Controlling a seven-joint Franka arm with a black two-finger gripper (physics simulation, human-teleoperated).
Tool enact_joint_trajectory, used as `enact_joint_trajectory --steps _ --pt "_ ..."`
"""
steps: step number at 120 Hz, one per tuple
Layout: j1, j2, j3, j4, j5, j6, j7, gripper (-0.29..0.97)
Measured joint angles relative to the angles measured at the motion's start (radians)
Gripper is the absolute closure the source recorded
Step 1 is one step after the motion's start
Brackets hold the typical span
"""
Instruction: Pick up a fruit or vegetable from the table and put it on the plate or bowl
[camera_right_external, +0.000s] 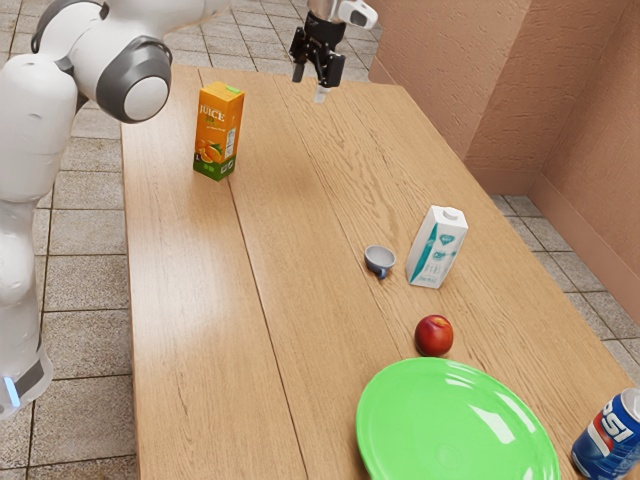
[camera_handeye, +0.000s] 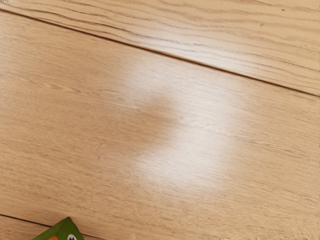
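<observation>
A red apple rests on the wooden table, just beyond the far rim of a large green plate at the near end. My gripper hangs far from both, above the table's far end, to the exterior view's right of the orange juice carton. Its fingers stand open with nothing between them. Under my hand in the wrist view lies bare wood, with a green corner of the juice carton at the edge.
A white and teal milk carton stands mid-table with a small grey-blue cup lying beside it. A blue soda can sits at the near right corner. Brown walls rise past the table's right side.
</observation>
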Motion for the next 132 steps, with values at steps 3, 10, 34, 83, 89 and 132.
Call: enact_joint_trajectory --steps 3,10,34,83,89,132 --pt "0.000 0.000 0.000 0.000 -0.001 -0.001 0.004 0.00" --pt "0.000 -0.001 0.001 0.000 -0.002 -0.002 0.012 0.00" --pt "-0.059 -0.227 -0.069 0.051 -0.004 0.046 0.161 0.00" --pt "-0.245 -0.149 -0.192 -0.012 0.020 0.096 0.715 0.01" --pt "-0.254 -0.137 -0.214 -0.014 0.024 0.119 0.760 0.01" --pt "-0.344 -0.005 -0.313 -0.226 0.063 0.485 0.993 0.00"
